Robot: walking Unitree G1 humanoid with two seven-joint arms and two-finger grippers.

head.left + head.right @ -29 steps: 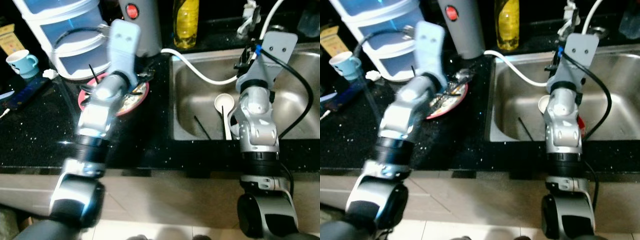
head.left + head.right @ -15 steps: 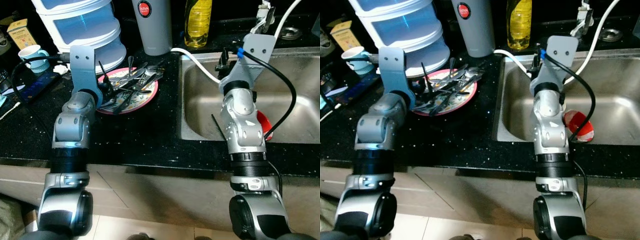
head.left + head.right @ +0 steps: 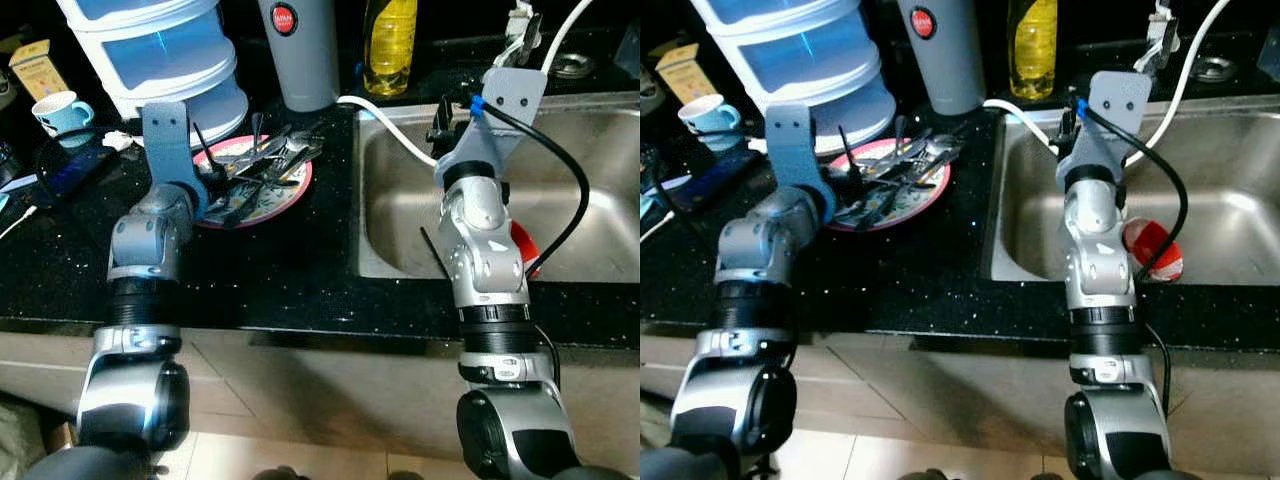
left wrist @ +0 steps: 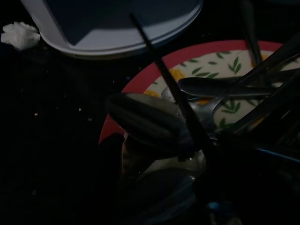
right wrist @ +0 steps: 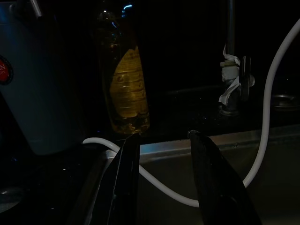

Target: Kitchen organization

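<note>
The left gripper (image 3: 205,170) is down at the near edge of the round red-rimmed plate with a green leaf pattern (image 3: 290,192), which sits on the black speckled stone counter (image 3: 60,260). The plate is piled with shiny metal spoons and forks (image 3: 270,160). One big dark spoon (image 4: 145,119) lies right under the gripper's fingers. I cannot tell if these fingers are spread or closed, because it is too dark there. Just behind the gripper stands a stack of white and blue plastic drawers (image 3: 160,50). A small white and blue cup (image 3: 60,110) sits farther off to its left.

It looks like the robot is about to pick cutlery off the plate. Next, the left gripper needs to pinch just one spoon by its handle and lift it free of the pile.

The right gripper (image 5: 161,140) hovers over the far left corner of the shiny steel sink (image 3: 590,160). Its two black fingers are apart and hold nothing. Ahead of them stand a yellow bottle of dish soap (image 5: 125,89) and a tall grey flask with a red dot (image 3: 295,50). A white hose (image 5: 272,117) curves across below and ahead of the fingers.
</note>
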